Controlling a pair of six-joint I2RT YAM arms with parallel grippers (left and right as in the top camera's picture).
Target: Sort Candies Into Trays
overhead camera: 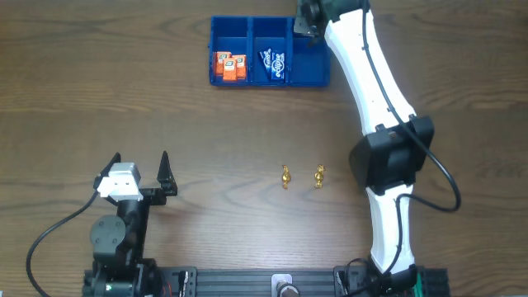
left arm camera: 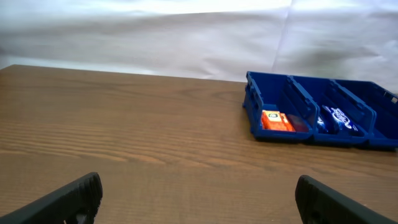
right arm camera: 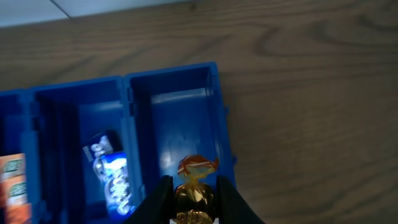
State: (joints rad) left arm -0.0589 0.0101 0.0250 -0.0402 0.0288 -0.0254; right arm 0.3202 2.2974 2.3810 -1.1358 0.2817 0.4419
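Wooden desk [overhead camera: 165, 107] holds a blue tray [overhead camera: 312, 68] at top centre; right claw [right arm camera: 196, 202] grips a gold candy [right arm camera: 194, 191] above it; left claw [overhead camera: 140, 158] is released.

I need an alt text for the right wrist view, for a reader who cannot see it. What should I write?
The right gripper holds a gold-wrapped candy over the empty end compartment of a blue tray. The middle compartment holds two blue-wrapped candies, the far one orange packets; the tray stands on a wooden table.
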